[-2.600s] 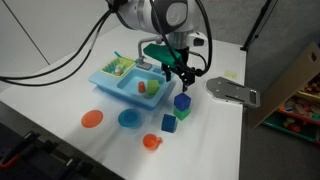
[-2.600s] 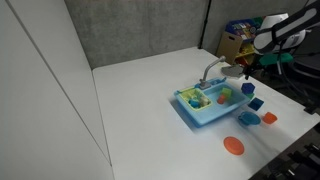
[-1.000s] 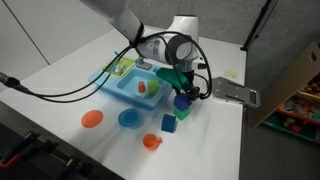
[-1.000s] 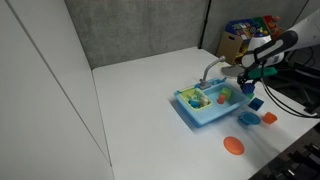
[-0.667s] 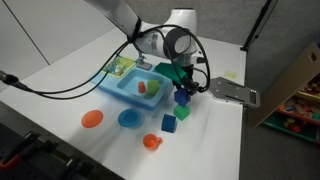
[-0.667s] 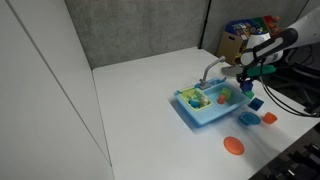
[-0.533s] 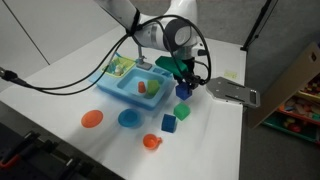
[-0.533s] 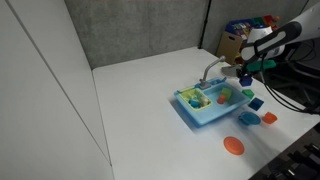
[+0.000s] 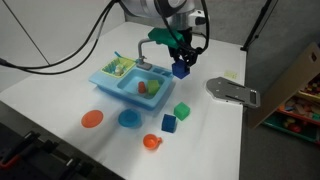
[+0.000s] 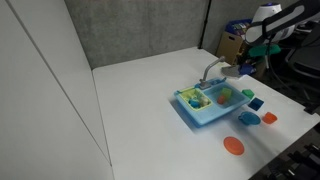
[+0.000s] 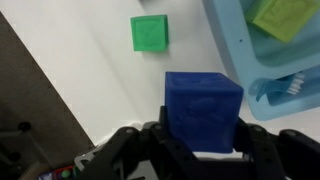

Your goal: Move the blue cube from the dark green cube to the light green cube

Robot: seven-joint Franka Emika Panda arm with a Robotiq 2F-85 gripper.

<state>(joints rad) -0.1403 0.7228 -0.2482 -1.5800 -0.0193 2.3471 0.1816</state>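
Observation:
My gripper [image 9: 180, 62] is shut on the dark navy blue cube [image 9: 180, 69] and holds it in the air above the table, beside the right end of the toy sink. In the wrist view the blue cube [image 11: 203, 108] fills the space between the black fingers [image 11: 262, 150]. The dark green cube [image 9: 181, 111] stands bare on the white table below, and it shows too in the wrist view [image 11: 149, 31]. The light green cube [image 11: 285, 15] lies inside the light blue sink [image 9: 112, 86], seen at the top right edge of the wrist view.
A lighter blue cube [image 9: 169, 123], an orange cup [image 9: 151, 142], a blue disc [image 9: 128, 119] and an orange disc [image 9: 92, 119] lie at the table's front. A grey plate [image 9: 232, 90] lies right of the sink. Small toy foods sit in the sink.
The gripper closed on the blue cube atop the dark green cube, then rose with it. The dark green cube stayed on the table, now uncovered.

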